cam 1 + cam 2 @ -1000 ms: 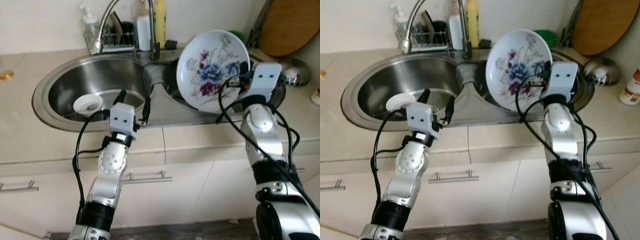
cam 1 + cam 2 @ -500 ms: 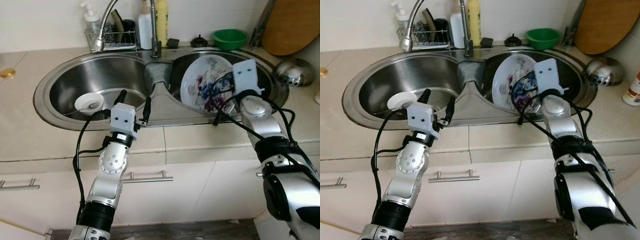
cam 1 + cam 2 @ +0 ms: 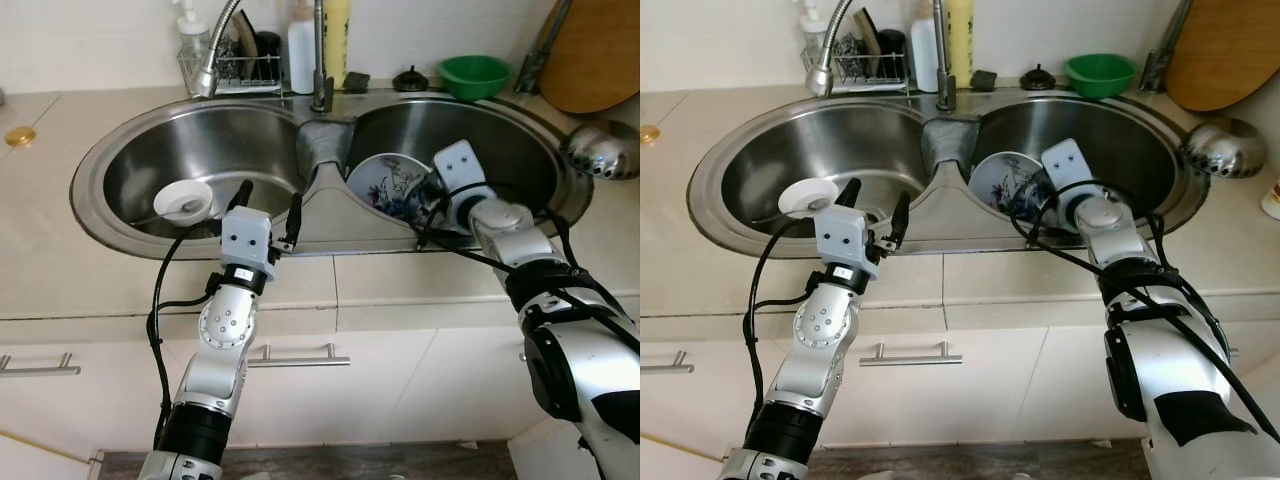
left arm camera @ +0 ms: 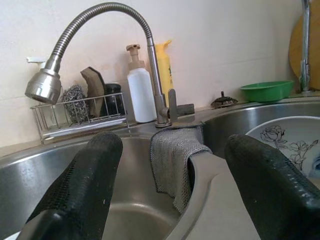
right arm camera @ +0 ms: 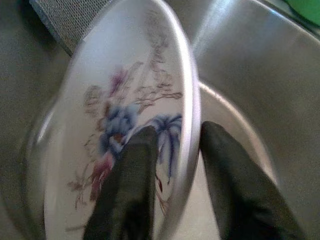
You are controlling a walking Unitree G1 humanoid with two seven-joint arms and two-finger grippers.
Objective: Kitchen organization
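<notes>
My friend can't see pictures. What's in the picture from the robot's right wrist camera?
Two black fingers pinch the rim of a white plate with blue and pink flowers, one on each side. The plate is tilted inside a shiny metal sink, and the picture is a bit blurry.

Before you: a double sink [image 3: 120,150] set in the counter [image 3: 40,270]. Left basin: small dish [image 3: 183,200], with your left gripper [image 3: 270,195] at the front rim. Divider: cloth [image 3: 322,150] draped below the tap [image 3: 321,60]. Right basin: plate [image 3: 390,185], tilted, rim between your right gripper [image 5: 172,165] fingers. Behind: rack [image 3: 225,70], bottles [image 3: 303,45], bowl [image 3: 475,75]. Far right: cutting board [image 3: 600,50], metal strainer.
</notes>
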